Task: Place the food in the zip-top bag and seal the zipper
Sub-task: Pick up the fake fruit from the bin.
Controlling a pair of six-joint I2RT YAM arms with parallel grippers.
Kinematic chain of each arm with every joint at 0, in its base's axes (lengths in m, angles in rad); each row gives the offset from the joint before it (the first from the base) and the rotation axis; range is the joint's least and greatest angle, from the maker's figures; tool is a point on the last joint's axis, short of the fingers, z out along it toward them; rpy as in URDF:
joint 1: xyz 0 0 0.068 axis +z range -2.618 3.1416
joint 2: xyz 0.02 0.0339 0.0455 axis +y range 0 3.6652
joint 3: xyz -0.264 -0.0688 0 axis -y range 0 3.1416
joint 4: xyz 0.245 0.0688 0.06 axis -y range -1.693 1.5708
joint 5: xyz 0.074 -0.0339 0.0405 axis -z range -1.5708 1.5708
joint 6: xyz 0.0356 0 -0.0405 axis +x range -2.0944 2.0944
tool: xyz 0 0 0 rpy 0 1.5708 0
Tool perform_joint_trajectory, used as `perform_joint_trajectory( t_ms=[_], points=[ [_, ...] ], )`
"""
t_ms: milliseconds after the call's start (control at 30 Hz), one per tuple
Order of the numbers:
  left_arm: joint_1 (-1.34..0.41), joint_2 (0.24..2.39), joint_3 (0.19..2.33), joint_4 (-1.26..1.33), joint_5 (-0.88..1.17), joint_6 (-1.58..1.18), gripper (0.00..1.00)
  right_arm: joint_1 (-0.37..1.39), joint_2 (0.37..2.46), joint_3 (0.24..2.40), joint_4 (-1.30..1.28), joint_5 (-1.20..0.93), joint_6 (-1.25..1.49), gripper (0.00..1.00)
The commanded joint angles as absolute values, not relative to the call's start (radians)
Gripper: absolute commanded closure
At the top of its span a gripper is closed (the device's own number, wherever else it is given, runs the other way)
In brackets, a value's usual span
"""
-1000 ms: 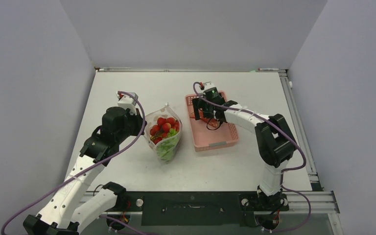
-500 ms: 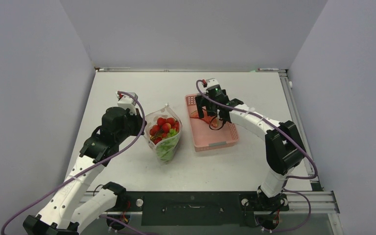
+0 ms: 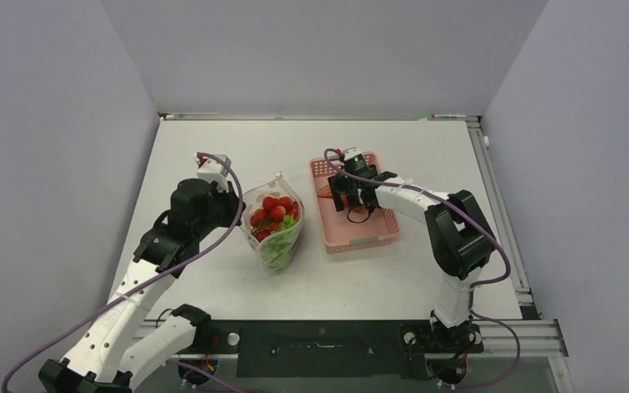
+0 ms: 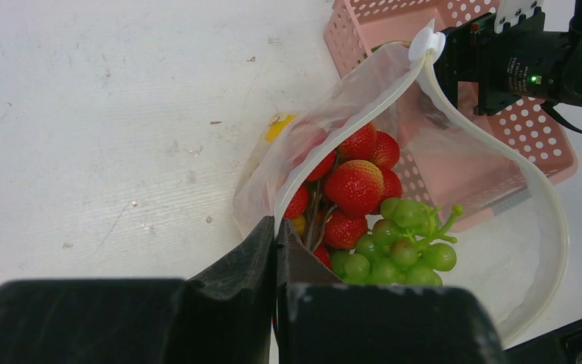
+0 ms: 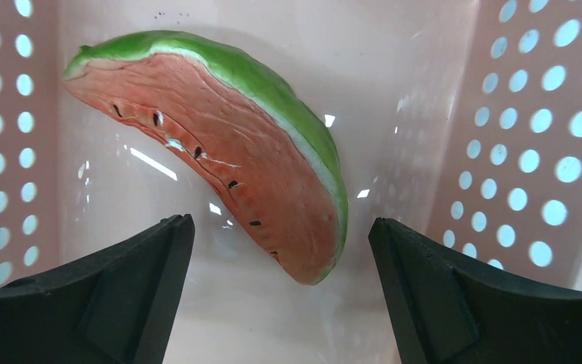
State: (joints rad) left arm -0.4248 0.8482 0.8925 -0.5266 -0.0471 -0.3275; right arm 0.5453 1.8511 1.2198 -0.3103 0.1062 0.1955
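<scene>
- The pink perforated plastic basket [image 3: 359, 242] sits just right of the clear crinkly zip-top bag [image 3: 278, 246], which stands mouth-up holding red toy strawberries [image 4: 356, 186] and green toy grapes [image 4: 394, 246].
- You are on the loading step: a red-and-green toy watermelon slice [image 5: 220, 152] lies on the basket floor.
- Your right gripper [image 5: 280, 224] hovers over it, fingers spread wide on either side, gripping nothing. Next, lower, close across the slice and carry it to the bag.
- Your left gripper [image 4: 276, 235] is pinched on the stiff zipper strip [image 4: 341, 129], propping the mouth open.
</scene>
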Motion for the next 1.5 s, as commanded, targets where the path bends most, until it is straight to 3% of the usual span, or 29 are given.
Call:
perform_joint_trajectory(
  t_ms=[0,400,567,800,933,1100,1467],
  points=[
    [-0.428,0.848,0.92,-0.484,-0.041,-0.316,1.0,0.535,1.865,1.222,-0.281,0.125,0.211,0.09],
    [-0.428,0.848,0.921,-0.484,-0.036,-0.318,1.0,0.53,1.922,1.246,-0.295,0.126,0.213,0.0],
    [-0.428,0.848,0.922,-0.485,-0.04,-0.316,1.0,0.531,1.945,1.251,-0.298,0.1,0.215,0.14],
    [-0.428,0.848,0.922,-0.485,-0.037,-0.316,1.0,0.531,1.907,1.217,-0.295,0.112,0.229,0.46],
    [-0.428,0.848,0.921,-0.485,-0.041,-0.316,1.0,0.531,1.87,1.2,-0.295,0.131,0.242,0.6],
    [-0.428,0.847,0.92,-0.486,-0.044,-0.314,1.0,0.532,1.799,1.184,-0.315,0.18,0.252,0.67],
    [-0.428,0.856,0.921,-0.486,-0.041,-0.316,1.0,0.549,1.598,1.135,-0.345,0.279,0.284,0.71]
  ],
)
